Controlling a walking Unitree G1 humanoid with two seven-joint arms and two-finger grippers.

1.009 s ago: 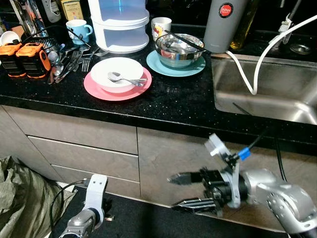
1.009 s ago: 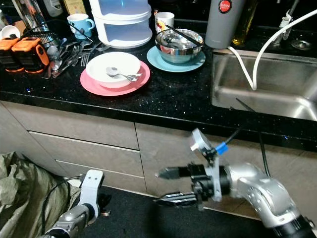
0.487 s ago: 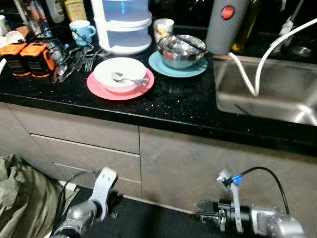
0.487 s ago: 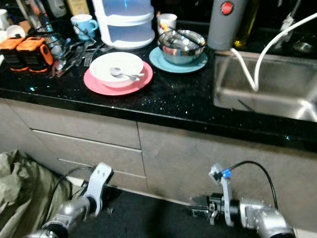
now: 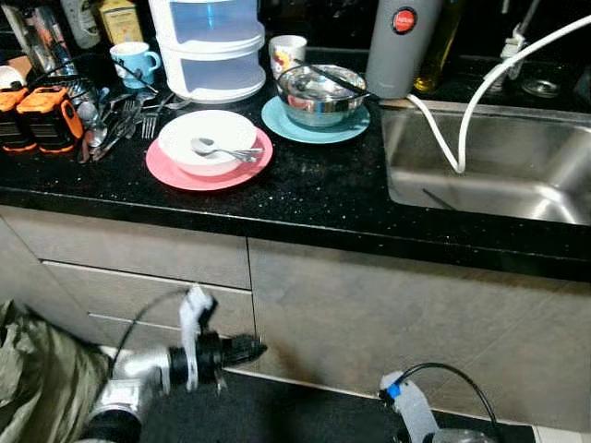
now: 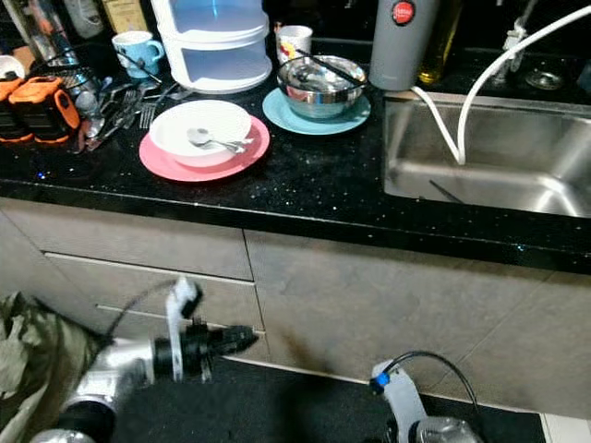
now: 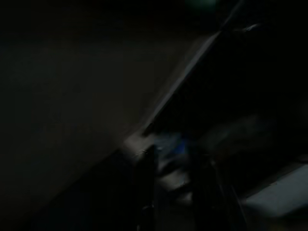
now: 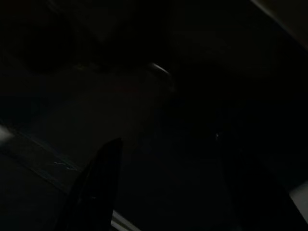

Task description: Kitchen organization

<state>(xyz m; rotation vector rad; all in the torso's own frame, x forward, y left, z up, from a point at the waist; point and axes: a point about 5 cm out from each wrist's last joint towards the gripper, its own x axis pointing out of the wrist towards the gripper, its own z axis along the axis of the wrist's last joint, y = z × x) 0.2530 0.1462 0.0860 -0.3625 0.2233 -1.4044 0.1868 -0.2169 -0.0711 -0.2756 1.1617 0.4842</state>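
On the black counter point(image 5: 314, 189) a white bowl point(image 5: 205, 141) holding a spoon point(image 5: 220, 149) sits on a pink plate point(image 5: 180, 172). Behind it a steel bowl point(image 5: 319, 92) rests on a teal plate point(image 5: 277, 120). My left gripper point(image 5: 249, 350) hangs low before the cabinet drawers point(image 5: 138, 277), pointing right, fingers together and holding nothing. Of my right arm, the wrist point(image 5: 406, 420) pokes in at the bottom edge. The dark right wrist view has my right gripper point(image 8: 166, 142) with its fingers point(image 8: 98, 185) spread wide and nothing between them.
Stacked clear containers point(image 5: 208, 41), a blue mug point(image 5: 131, 63), a white mug point(image 5: 287, 52), loose cutlery point(image 5: 115, 125) and orange packs point(image 5: 37, 113) crowd the counter's back left. A grey flask point(image 5: 397, 46) stands beside the steel sink point(image 5: 489, 166), where a white hose point(image 5: 466, 101) hangs in. A green sack point(image 5: 37, 388) lies lower left.
My left arm has risen and swung forward, its gripper now pointing right along the cabinet. My right gripper has dropped below the eye views' bottom edge. The camera shifted slightly.
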